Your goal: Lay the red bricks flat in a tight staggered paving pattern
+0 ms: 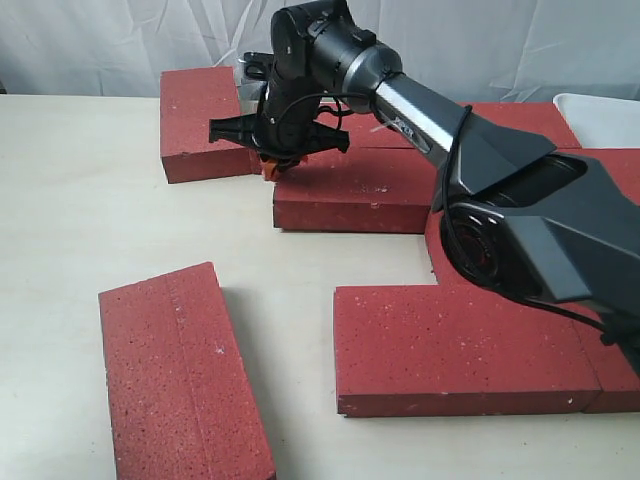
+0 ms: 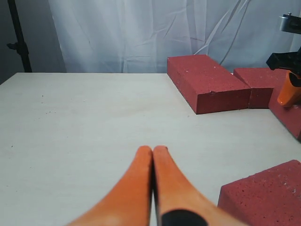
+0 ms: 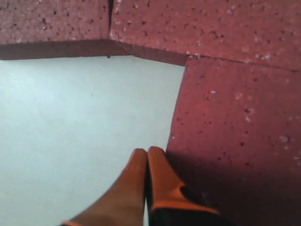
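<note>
Right end effector (image 1: 283, 166) pinched shut and empty, tips right at the left end of the middle brick (image 1: 350, 195)

The red bricks (image 1: 470, 345) sit mostly toward the desk's far and right edges, with one loose brick (image 1: 180, 375) lying askew near the front-left corner, well apart from the rest. The left end effector (image 2: 153, 153) is closed on nothing too, over bare desk (image 1: 80, 200). My worry: nudging from a corner like that could spin the brick instead of sliding it, opening a wedge gap by the far-left brick (image 1: 200, 115). The tips might also ride up over the edge. The desk is pale and smooth-looking, so bricks probably skid easily. White curtain (image 1: 100, 40) behind.
</note>
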Available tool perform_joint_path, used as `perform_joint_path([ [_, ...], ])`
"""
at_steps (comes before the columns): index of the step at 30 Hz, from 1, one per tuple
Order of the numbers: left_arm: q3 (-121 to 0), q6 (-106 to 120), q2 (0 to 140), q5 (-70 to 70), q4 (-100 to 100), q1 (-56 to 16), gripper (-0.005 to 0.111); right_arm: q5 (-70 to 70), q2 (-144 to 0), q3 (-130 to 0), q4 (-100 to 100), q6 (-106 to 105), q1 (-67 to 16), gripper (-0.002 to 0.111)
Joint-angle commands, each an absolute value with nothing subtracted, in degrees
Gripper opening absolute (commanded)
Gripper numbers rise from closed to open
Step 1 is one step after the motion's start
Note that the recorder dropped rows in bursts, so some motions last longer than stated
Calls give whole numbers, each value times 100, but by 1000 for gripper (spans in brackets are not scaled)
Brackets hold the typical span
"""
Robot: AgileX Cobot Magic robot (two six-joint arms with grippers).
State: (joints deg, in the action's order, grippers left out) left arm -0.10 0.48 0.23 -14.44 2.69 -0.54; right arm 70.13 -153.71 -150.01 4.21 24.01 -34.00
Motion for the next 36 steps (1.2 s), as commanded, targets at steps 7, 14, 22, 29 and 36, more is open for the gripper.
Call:
perform_joint_path([
  [7,0,41,0,-1365,183,-26,0,6874,-15426,-14998,1171,1865,-3347,-1],
  [14,0,41,0,-1365,183,-26,0,6889,-15534,-14998,405,2076,-3371,-1],
  [22,0,41,0,-1365,173,-26,0,6996,-15561,-14998,-408,2593,-3310,-1],
  [29,0,41,0,-1365,150,-26,0,6693,-15561,-14998,1558,1516,-3302,-1],
  [36,0,41,0,-1365,150,-26,0,6996,-15561,-14998,-196,2410,-3302,-1],
])
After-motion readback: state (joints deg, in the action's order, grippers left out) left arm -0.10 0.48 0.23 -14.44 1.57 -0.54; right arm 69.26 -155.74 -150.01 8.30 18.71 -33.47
